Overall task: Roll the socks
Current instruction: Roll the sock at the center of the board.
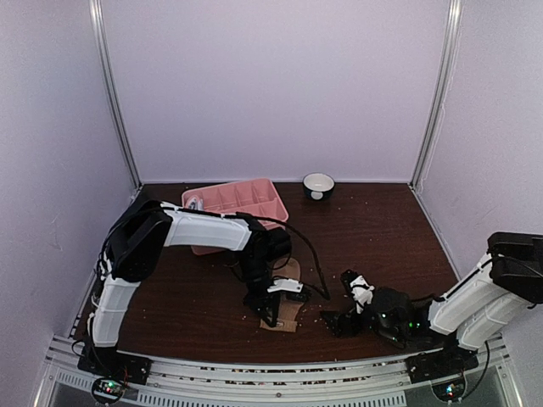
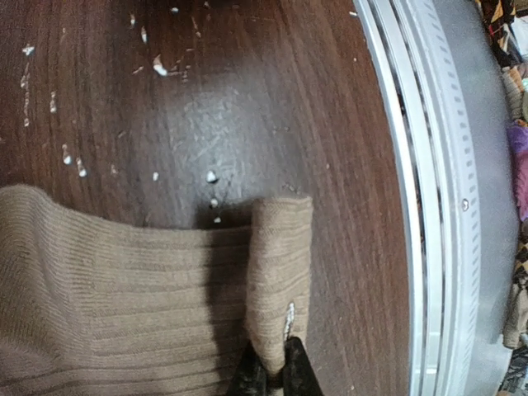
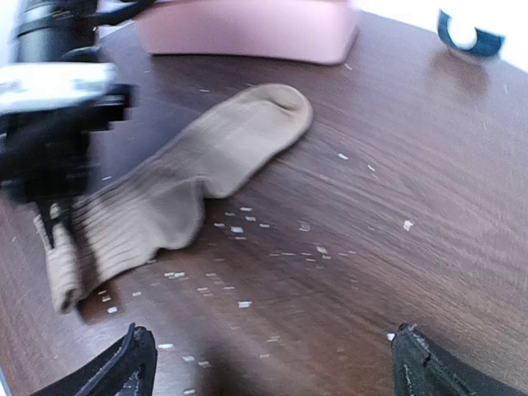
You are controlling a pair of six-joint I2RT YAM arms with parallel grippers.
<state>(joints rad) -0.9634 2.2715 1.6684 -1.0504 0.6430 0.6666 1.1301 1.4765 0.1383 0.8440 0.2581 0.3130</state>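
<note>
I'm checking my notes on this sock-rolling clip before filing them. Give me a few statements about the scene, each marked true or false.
1. The left gripper is shut on a folded-over end of the tan-brown ribbed fabric sock. True.
2. The right gripper grips the sock's toe. False: it is open, empty and apart from the sock.
3. The pink compartmented plastic tray stands beyond the sock, at the far side of the table. True.
4. The small white bowl with a dark outside rests on the sock. False: it stands on the table, right of the tray.
5. The sock is rolled up whole. False: most of it lies flat.
</note>
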